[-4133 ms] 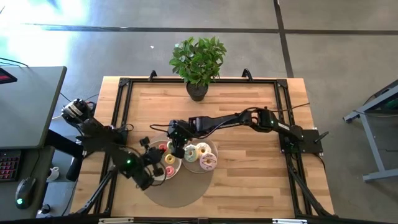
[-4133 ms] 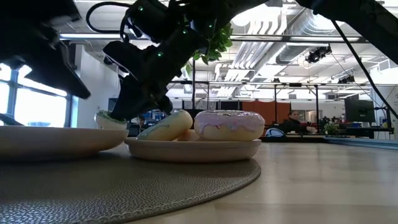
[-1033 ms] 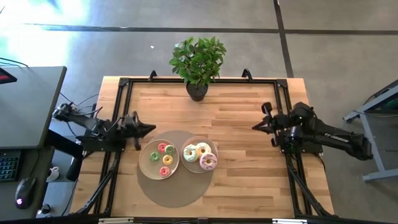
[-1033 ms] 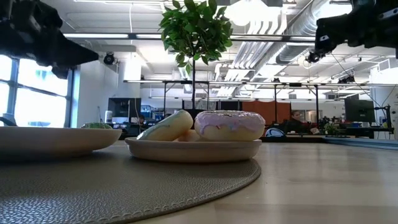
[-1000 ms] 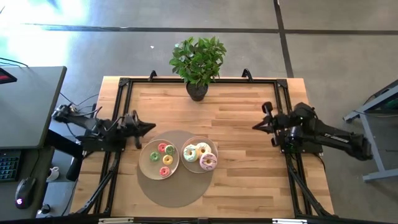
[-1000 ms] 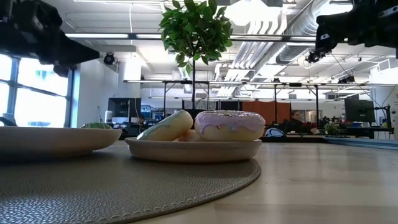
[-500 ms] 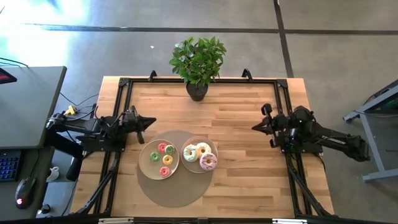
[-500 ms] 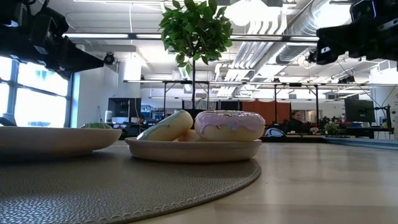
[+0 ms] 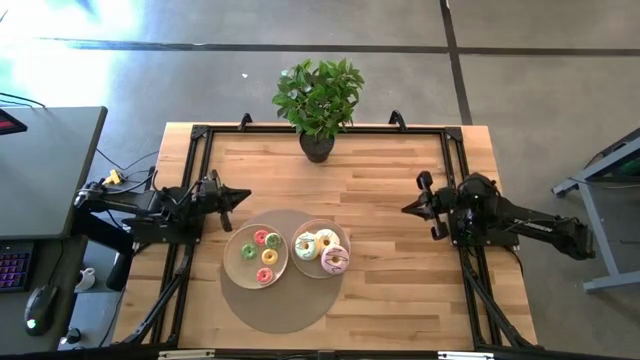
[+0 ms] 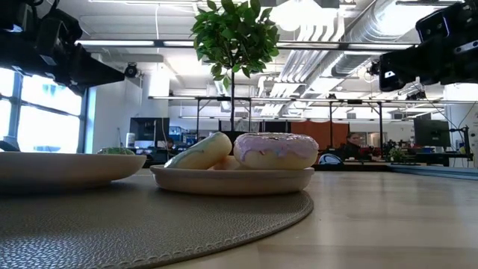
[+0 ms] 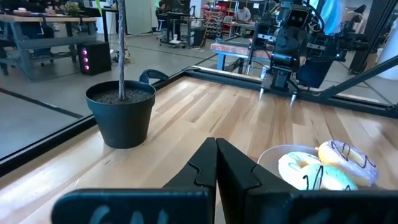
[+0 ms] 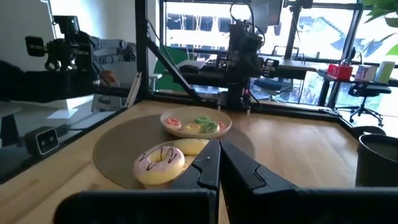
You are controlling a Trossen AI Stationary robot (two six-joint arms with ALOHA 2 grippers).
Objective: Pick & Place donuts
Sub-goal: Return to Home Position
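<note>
potted plant (image 9: 318,100) stood at the far edge of the table (image 9: 390,165); left gripper (image 9: 245,196) and right gripper (image 9: 406,208), fingers together, flanked the donuts (image 9: 306,245).

Above the table (image 9: 400,290) the middle is open: the left gripper (image 9: 243,194) hangs at the left edge and the right gripper (image 9: 406,208) at the right edge, both well apart from the plates. The potted plant (image 9: 318,100) blocks the far edge at the centre, its leaves spreading wide above the pot. On the mat (image 9: 275,312) the left plate (image 9: 231,262) and right plate (image 9: 316,224) lie close side by side, filled with donuts (image 9: 334,260), while bare wood runs free right of the mat and between plates and pot.
</note>
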